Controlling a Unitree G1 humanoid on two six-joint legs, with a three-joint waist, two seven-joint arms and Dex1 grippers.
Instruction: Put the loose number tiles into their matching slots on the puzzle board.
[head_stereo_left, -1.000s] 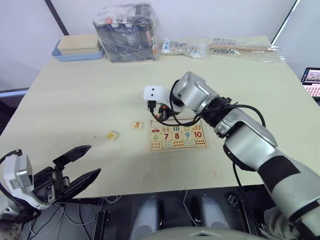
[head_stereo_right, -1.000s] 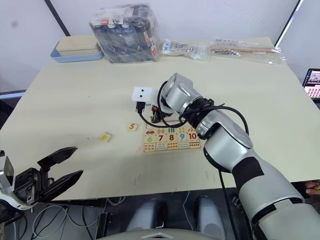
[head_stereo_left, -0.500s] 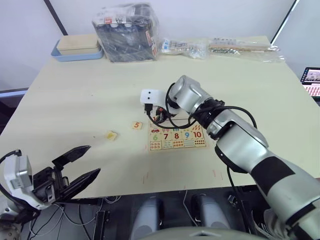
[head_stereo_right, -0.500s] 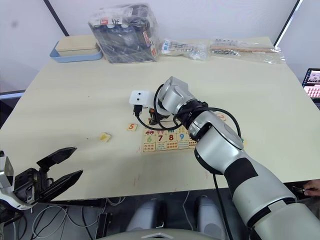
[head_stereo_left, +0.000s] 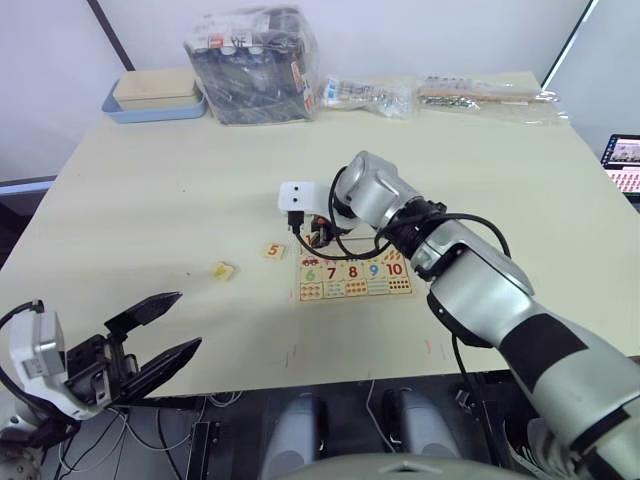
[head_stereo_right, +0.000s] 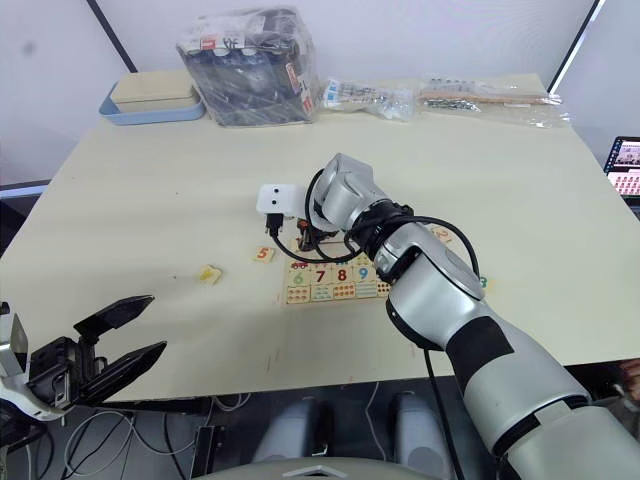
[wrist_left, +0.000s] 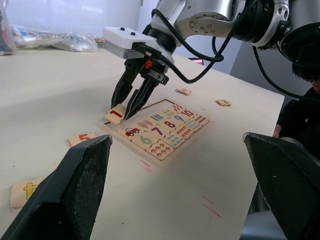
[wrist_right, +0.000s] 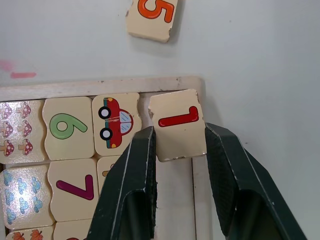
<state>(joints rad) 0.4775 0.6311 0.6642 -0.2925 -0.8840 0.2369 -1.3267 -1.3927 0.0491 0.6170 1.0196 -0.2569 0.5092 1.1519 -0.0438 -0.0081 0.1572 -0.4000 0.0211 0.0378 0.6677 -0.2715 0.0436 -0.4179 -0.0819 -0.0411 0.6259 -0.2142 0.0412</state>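
Observation:
The puzzle board (head_stereo_left: 356, 297) lies at mid-table, its lower row holding tiles 6 to 10. My right gripper (wrist_right: 179, 150) is shut on the red "1" tile (wrist_right: 177, 131), which tilts over the board's corner rim (wrist_right: 100, 86) beside the slot with a car picture (wrist_right: 112, 122). From the left wrist view this gripper (wrist_left: 127, 107) points down at that corner. An orange "5" tile (head_stereo_left: 274, 251) and a yellow-digit tile (head_stereo_left: 223, 270) lie left of the board. Two more tiles (wrist_left: 184, 91) (wrist_left: 223, 102) lie beyond it. My left gripper (head_stereo_left: 190, 318) hangs open off the table's near left edge.
A blue-rimmed tray (head_stereo_left: 155, 95), a plastic-wrapped box (head_stereo_left: 255, 65) and clear bags (head_stereo_left: 490, 95) line the far edge. A screen (head_stereo_left: 625, 165) sits off the right side. A person in dark clothes (wrist_left: 300, 105) shows past the table in the left wrist view.
My right gripper has shifted a little to the left with the "1" tile, toward the board's left corner. The left arm has not moved.

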